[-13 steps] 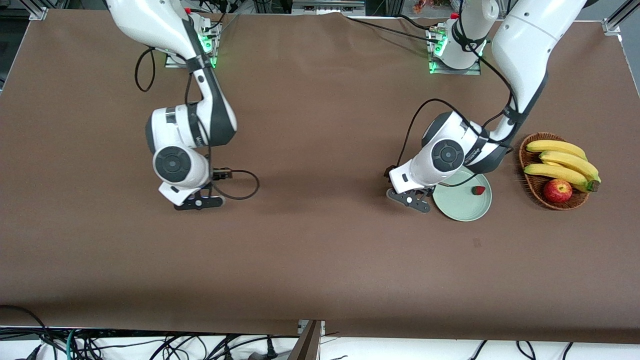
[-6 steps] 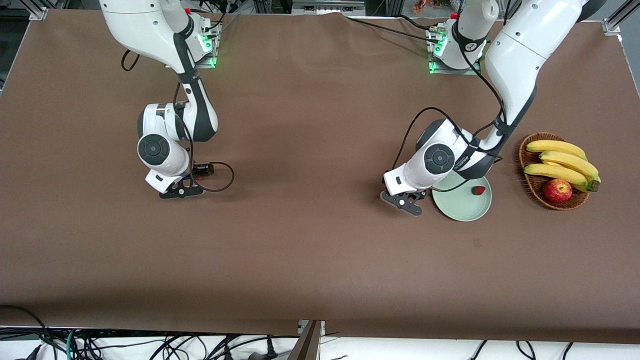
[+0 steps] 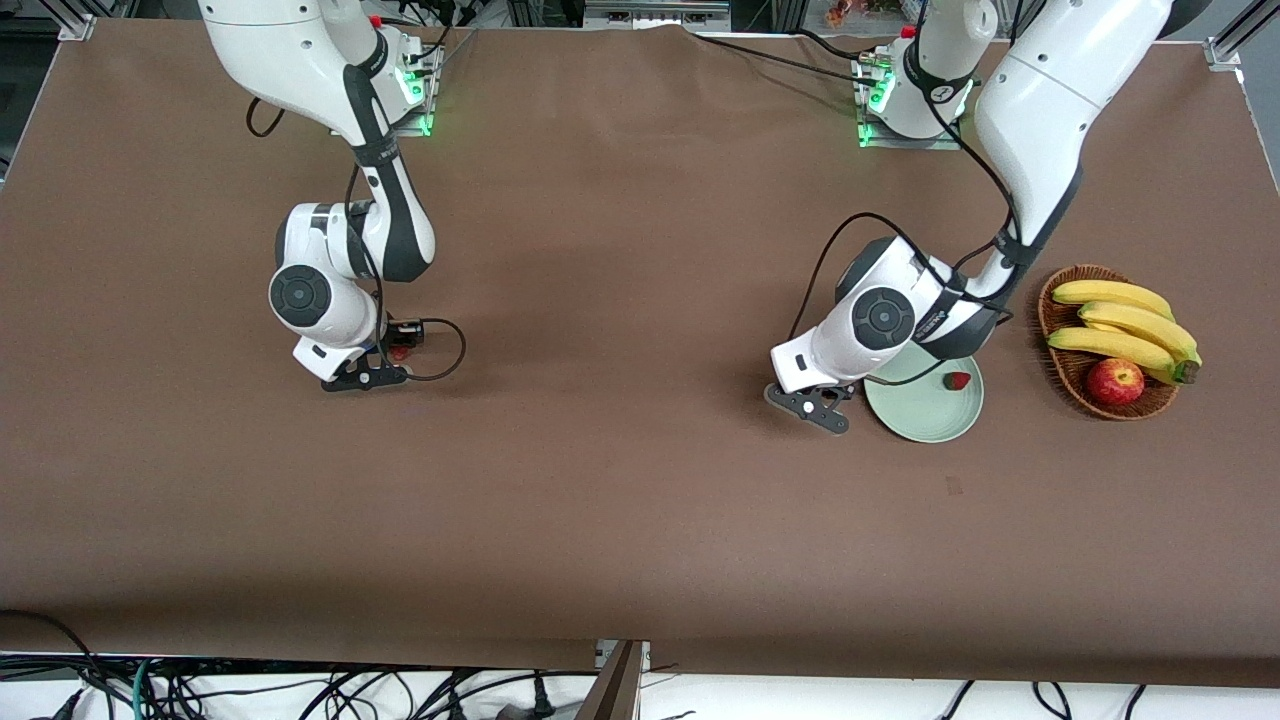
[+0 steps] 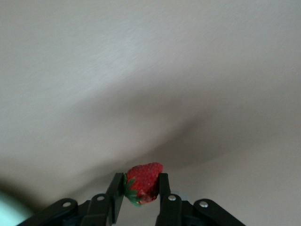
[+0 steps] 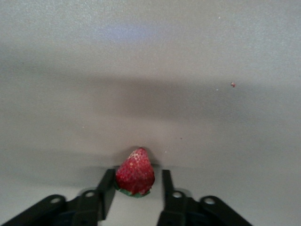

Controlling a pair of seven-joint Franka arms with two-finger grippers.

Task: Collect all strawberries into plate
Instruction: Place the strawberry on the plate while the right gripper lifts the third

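my left tool (image 4: 141, 197) is clamped on a strawberry (image 4: 142, 182); both fingers (image 4: 115, 195) press its sides and its green cap sits back toward the tool's body. in the front view this tool (image 3: 808, 403) is just beside the plate (image 3: 925, 412), off its 9 o'clock rim, low over the bare desk (image 3: 640, 500).

my right tool (image 5: 134, 197) has its fingers (image 5: 107, 186) set apart around a second strawberry (image 5: 135, 173), a clear gap showing on one side; whether the berry is lifted or resting on the desk i can't tell. in the front view the right tool (image 3: 365, 377) is at the right arm's end of the desk, well apart from the plate, with the berry (image 3: 399, 351) peeking out beside it.

a third strawberry (image 3: 958, 380) lies in the plate, near its 2 o'clock rim. at the plate's 3 o'clock stands a wicker basket (image 3: 1062, 365) holding bananas (image 3: 1125, 325) and an apple (image 3: 1115, 381).
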